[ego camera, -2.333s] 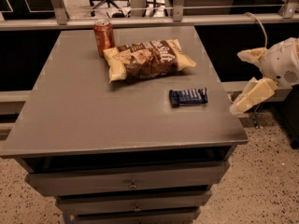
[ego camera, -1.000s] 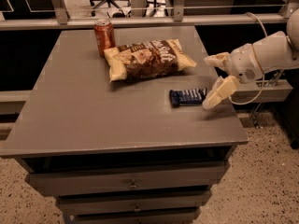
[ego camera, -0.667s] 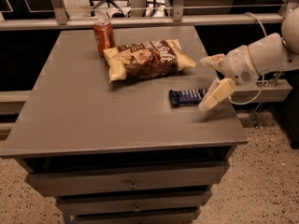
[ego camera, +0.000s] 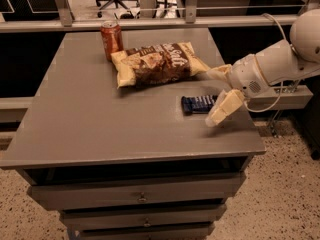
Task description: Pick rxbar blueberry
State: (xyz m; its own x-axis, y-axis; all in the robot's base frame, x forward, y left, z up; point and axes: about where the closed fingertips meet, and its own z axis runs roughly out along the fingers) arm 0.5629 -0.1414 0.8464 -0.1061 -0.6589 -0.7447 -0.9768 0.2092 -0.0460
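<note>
With the gripper (ego camera: 214, 96) spread open at the rxbar blueberry's (ego camera: 197, 104) right end, its far finger may snag the chip bag (ego camera: 155, 63) or shove the flat bar left.

The bar (ego camera: 198, 104), a small flat rectangle in a dark blue wrapper with pale lettering, is laid flat on the table (ego camera: 100, 124), lengthwise left to right, near the right edge. The gripper (ego camera: 214, 96) is held at its right end, fingers spread.
</note>
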